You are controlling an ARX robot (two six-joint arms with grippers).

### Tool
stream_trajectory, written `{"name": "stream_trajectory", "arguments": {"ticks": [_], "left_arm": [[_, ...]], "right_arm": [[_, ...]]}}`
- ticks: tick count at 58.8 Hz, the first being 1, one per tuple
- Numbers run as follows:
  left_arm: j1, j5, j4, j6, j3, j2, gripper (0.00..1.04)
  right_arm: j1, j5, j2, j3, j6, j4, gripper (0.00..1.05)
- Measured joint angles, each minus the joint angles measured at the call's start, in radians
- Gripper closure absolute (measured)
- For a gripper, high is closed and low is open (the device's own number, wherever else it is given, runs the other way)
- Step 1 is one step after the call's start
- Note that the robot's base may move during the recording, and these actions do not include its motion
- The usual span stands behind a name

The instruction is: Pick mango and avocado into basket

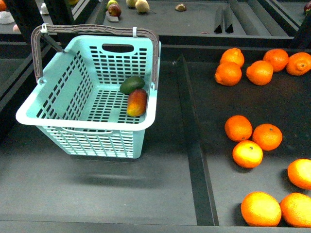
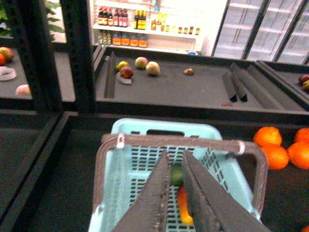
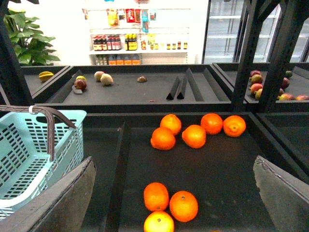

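Note:
The teal basket stands on the dark shelf at the left, its brown handles up. Inside it, by the right wall, lie the dark green avocado and the red-to-yellow mango, touching each other. Neither arm shows in the front view. In the left wrist view my left gripper is shut and empty above the basket; the avocado and mango show in the narrow gap between the fingers. In the right wrist view my right gripper is open and empty over the orange tray; the basket is at its side.
Several oranges lie in the right compartment, to the right of a raised black divider. The back shelf holds a few fruits and two black wedges. Upright black posts stand at the far left.

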Motion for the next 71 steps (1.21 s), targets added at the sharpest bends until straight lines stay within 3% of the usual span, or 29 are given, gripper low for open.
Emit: {"name": "stream_trajectory", "arguments": {"ticks": [3,16,28,71], "left_arm": [[0.014,0.000,0.002,0.026,-0.056,-0.034,1.02],[0.020,0.004,0.060,0.058,-0.235,-0.176,1.02],[0.020,0.003,-0.006,0.059,-0.345,-0.341,1.02],[0.020,0.003,-0.553,0.069,-0.455,-1.022,1.02]], "right_arm": [[0.000,0.000,0.000,0.000,0.000,0.000,0.08],[0.000,0.000,0.000,0.000,0.000,0.000,0.08],[0.000,0.000,0.000,0.000,0.000,0.000,0.08],[0.000,0.000,0.000,0.000,0.000,0.000,0.08]]}}
